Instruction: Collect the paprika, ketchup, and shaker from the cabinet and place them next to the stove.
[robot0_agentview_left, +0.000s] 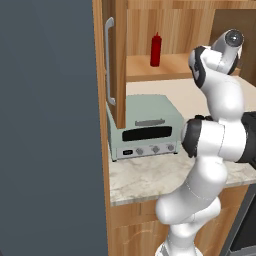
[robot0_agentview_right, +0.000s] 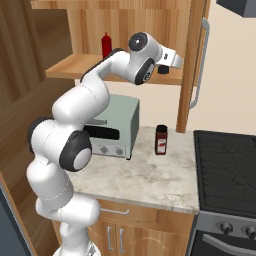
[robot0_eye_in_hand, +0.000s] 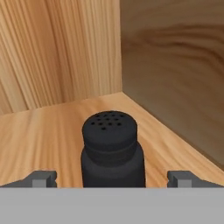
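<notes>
The dark grey-black shaker (robot0_eye_in_hand: 113, 146) stands upright on the cabinet (robot0_agentview_right: 75, 67) shelf, in its back right corner. My gripper (robot0_eye_in_hand: 112, 178) is open, one fingertip on each side of the shaker and neither touching it. The slim red ketchup (robot0_agentview_right: 106, 45) bottle stands further left on the same shelf, and the ketchup (robot0_agentview_left: 156, 49) is also in the left base view. The reddish-brown paprika (robot0_agentview_right: 161, 139) jar sits on the marbled counter just left of the black stove (robot0_agentview_right: 227, 170).
A pale green toaster oven (robot0_agentview_right: 117, 125) sits on the counter under the shelf. Both cabinet doors hang open: one (robot0_agentview_left: 117, 50) left of my arm, one (robot0_agentview_right: 192, 55) just right of my hand. The shelf's side and back walls close in behind the shaker.
</notes>
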